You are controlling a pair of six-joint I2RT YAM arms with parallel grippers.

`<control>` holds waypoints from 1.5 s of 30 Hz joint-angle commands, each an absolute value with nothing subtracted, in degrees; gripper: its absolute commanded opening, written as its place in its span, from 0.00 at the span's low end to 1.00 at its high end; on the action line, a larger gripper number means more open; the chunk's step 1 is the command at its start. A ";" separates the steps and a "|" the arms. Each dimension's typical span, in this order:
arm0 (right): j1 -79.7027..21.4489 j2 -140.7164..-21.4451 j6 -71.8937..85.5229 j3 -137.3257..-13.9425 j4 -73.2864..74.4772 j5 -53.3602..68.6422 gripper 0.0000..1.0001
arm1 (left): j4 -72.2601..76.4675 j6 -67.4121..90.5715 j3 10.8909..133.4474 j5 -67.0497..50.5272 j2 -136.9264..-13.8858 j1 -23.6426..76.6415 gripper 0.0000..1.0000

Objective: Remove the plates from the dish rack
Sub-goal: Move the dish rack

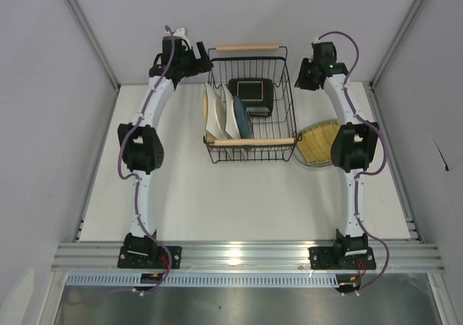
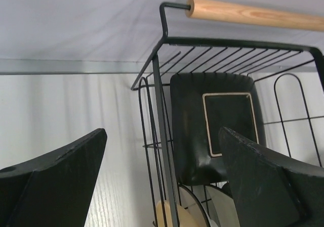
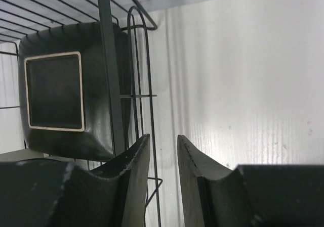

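On the near-right tabletop (image 1: 217,195), a mustard plate (image 1: 317,142) lies flat just beside the dish rack (image 1: 253,151). Inside, upright plates (image 1: 226,116) stand at left and a dark square plate (image 1: 251,91) leans at the far end. Flanking the far corners outside the wire are the left pincer (image 1: 189,58), wide, and the right pincer (image 3: 161,151), narrow and empty. Risk: a finger snags the grid and drags the rack.

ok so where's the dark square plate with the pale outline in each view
top external: dark square plate upper centre, at the dish rack's far end
left wrist: centre-right, behind the rack's wires
right wrist: left side, behind the rack's wires
shared landmark: the rack's wire wall
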State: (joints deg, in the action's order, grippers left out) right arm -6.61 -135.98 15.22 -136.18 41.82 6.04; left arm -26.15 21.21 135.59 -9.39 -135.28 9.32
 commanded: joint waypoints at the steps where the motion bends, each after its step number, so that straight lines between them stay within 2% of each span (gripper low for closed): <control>1: -7.47 -137.28 14.94 -140.01 43.25 8.26 0.34 | -27.77 17.93 139.83 -12.66 -137.19 9.49 0.99; 11: -9.67 -137.02 13.98 -138.96 42.71 10.55 0.33 | -32.52 11.52 137.91 -9.32 -141.59 13.97 0.98; 17: -11.16 -134.83 12.92 -134.49 41.93 10.81 0.31 | -31.20 12.13 131.41 -9.05 -140.02 14.33 0.83; 18: -11.25 -134.56 12.83 -133.78 41.49 11.07 0.29 | -31.11 12.04 130.96 -9.05 -139.92 14.33 0.71; 20: -11.69 -134.21 12.75 -132.46 41.48 12.38 0.25 | -31.64 12.13 130.43 -9.05 -139.49 14.33 0.55; 21: -12.04 -134.12 12.40 -132.19 41.66 12.91 0.22 | -31.81 12.13 130.17 -8.97 -139.05 14.33 0.41; 22: -12.65 -134.12 11.96 -132.01 41.83 13.09 0.21 | -31.99 12.04 129.03 -8.70 -138.78 14.33 0.35; 23: -13.53 -134.03 11.69 -131.58 42.01 13.18 0.21 | -31.82 12.04 128.33 -8.44 -138.34 14.33 0.23; 26: -14.85 -133.16 11.42 -130.17 41.49 13.97 0.20 | -31.82 11.69 125.60 -7.12 -136.76 14.24 0.10; 27: -15.81 -132.81 11.43 -128.95 40.70 14.15 0.19 | -31.99 11.52 125.16 -6.68 -136.50 14.24 0.01; 36: -19.16 -132.19 12.48 -127.97 39.29 14.41 0.17 | -30.24 12.04 113.30 -4.48 -128.59 10.73 0.00; 45: -21.35 -136.23 14.06 -134.90 40.17 15.29 0.16 | -27.61 12.30 99.51 -2.55 -120.43 3.00 0.00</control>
State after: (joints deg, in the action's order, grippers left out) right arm -18.22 -135.72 11.73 -129.80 42.68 10.79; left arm -20.62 11.05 105.01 -1.26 -123.46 7.22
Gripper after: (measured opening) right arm 0.161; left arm 0.038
